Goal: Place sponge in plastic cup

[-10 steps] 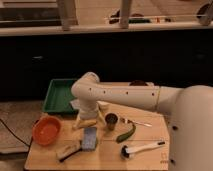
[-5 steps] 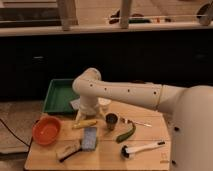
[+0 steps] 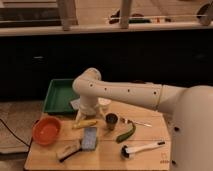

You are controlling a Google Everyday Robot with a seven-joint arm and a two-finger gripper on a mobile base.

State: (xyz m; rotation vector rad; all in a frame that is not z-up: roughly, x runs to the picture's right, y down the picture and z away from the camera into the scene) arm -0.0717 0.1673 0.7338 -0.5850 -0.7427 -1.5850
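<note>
Nothing I can actually read from here: no legible text, labels, brands or numbers. The only candidate is a small faint square mark (image 3: 162, 161) on the near right corner of the wooden table (image 3: 155, 134), and I can't tell whether it's a character or a logo. The gripper (image 3: 89, 114) hangs low over the far left part of the table, just left of the dark cup (image 3: 111, 120). Nothing is legible on it or on the white arm (image 3: 130, 92).
</note>
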